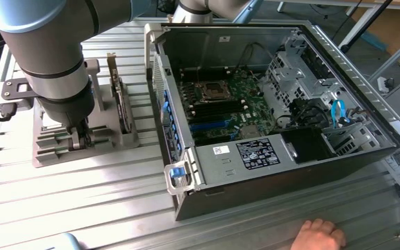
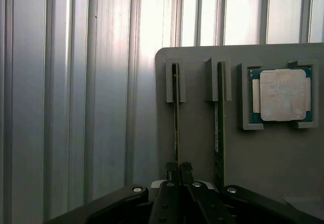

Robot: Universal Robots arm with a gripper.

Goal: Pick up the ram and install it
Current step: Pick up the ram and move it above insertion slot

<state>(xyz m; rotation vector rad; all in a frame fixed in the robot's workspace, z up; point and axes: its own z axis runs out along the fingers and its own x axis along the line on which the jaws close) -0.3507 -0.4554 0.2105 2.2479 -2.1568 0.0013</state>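
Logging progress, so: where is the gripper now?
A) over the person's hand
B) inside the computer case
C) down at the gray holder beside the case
C: the gripper is down at the gray holder, right at a ram standing in its slot, outside the open case.

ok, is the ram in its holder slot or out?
In. The thin green ram stick stands on edge in a slot of the grey holder block, with the gripper at about its middle.
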